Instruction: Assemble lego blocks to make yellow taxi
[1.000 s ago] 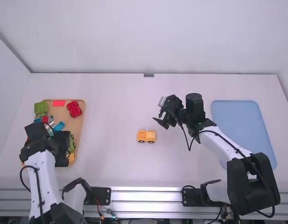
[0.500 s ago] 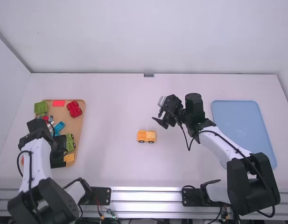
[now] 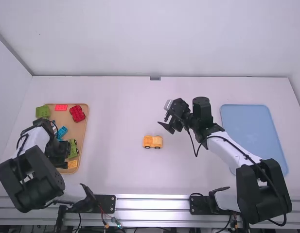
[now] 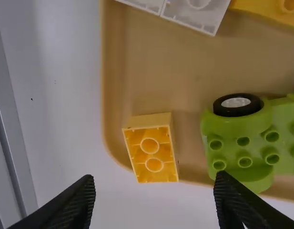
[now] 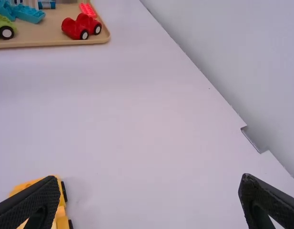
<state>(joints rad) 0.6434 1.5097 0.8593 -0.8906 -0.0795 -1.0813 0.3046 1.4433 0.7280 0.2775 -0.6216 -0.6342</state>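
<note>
In the high view, the left arm (image 3: 33,167) has bent back toward its base since the earlier frames, and its elbow has swung out to the left. The left gripper (image 3: 61,160) is low over the near part of the wooden tray (image 3: 83,127). The right arm (image 3: 234,148) is where it was, and the yellow car (image 3: 152,141) sits on the table (image 3: 115,170) in the same spot. The right gripper (image 3: 163,121) is up in the air near the car, on its far right side. A wide bit of table lies between the tray and the car. More table lies between the right arm and the back wall (image 3: 154,48). The blue mat (image 3: 252,126) is on the other side of that arm.

In the left wrist view, the jaws are wide apart with nothing in them. The yellow block (image 4: 154,148) is ahead of the gap between them, with its hollow side showing. One end covers part of the tray's rim, so that edge is very close. The green car (image 4: 247,143) is near it, with a small gap between. A white block (image 4: 194,12) is farther off.

In the right wrist view, the jaws are wide apart and hold nothing. The yellow car is partly hidden behind one finger. Far off, the red car (image 5: 82,26) is near the tray's rim.
</note>
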